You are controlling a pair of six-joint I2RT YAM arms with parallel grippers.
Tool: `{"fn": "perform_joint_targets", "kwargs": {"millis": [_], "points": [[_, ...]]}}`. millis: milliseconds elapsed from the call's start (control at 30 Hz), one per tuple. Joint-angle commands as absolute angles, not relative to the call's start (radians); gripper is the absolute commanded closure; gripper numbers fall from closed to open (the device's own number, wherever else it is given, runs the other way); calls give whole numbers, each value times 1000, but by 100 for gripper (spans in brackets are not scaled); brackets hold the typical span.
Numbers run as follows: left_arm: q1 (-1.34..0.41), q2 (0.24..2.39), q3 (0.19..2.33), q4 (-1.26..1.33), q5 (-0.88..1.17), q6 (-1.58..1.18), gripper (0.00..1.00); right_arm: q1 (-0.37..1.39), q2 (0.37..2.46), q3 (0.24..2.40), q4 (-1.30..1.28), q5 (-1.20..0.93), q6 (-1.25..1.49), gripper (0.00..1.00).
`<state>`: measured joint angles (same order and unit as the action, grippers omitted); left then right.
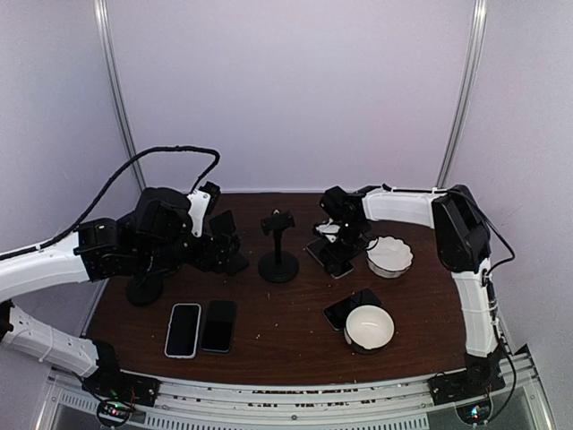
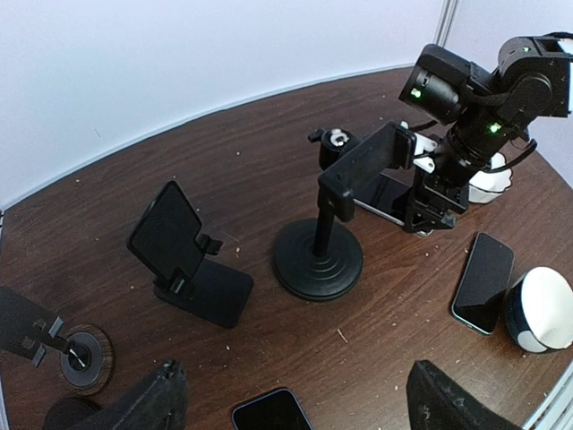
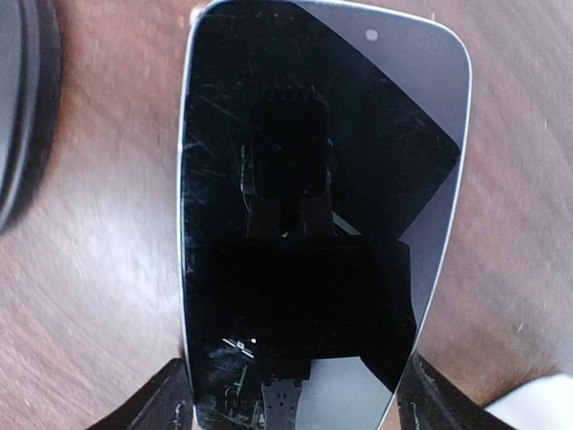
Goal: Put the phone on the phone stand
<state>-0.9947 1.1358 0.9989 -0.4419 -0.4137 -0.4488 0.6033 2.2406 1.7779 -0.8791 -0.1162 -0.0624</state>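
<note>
A dark-screened phone [image 3: 313, 224] lies flat on the brown table, right of the pole phone stand [image 1: 278, 242], whose round base and clamp head [image 2: 358, 166] show in the left wrist view. My right gripper [image 3: 295, 408] reaches down over this phone [image 1: 331, 258]. Its fingers [image 3: 166, 399] sit against the phone's two long edges. My left gripper [image 2: 295, 403] hangs open above the table's left half with nothing between its fingers; a phone corner [image 2: 273, 412] lies on the table below it.
A folding black stand [image 2: 183, 260] and a small round-based stand [image 2: 81, 354] stand at the left. Two phones [image 1: 183, 330] [image 1: 219, 325] lie near the front. Another phone [image 1: 351, 307] lies beside a white bowl [image 1: 369, 327]. A second bowl [image 1: 389, 255] sits right of my right gripper.
</note>
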Motion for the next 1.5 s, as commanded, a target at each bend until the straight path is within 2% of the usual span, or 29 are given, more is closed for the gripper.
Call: {"fn": "perform_joint_targets", "kwargs": {"millis": [0, 333, 667, 733, 833, 867, 900, 1100, 1467], "points": [[-989, 1162, 1036, -390, -390, -459, 12, 597, 2133, 1731, -876, -126, -73, 47], [-989, 1204, 1067, -345, -339, -449, 12, 590, 1992, 1635, -802, -160, -70, 59], [-988, 1247, 1105, -351, -312, -438, 12, 607, 2043, 1603, -827, -234, -79, 58], [-988, 1244, 1095, -349, -314, -446, 12, 612, 2062, 1603, -827, -217, -71, 50], [-988, 1238, 1087, -348, -315, -457, 12, 613, 2088, 1632, -829, -196, -67, 24], [-988, 1238, 1083, -348, -314, -458, 12, 611, 2098, 1651, -835, -188, -67, 9], [-989, 1237, 1081, -349, -314, -459, 12, 610, 2112, 1674, -844, -181, -72, 1], [-988, 1235, 1092, -371, -318, -450, 12, 592, 2235, 1818, -930, -177, -90, 0], [-988, 1244, 1109, -380, -322, -449, 12, 594, 2347, 1905, -1055, -207, -115, 3]]}}
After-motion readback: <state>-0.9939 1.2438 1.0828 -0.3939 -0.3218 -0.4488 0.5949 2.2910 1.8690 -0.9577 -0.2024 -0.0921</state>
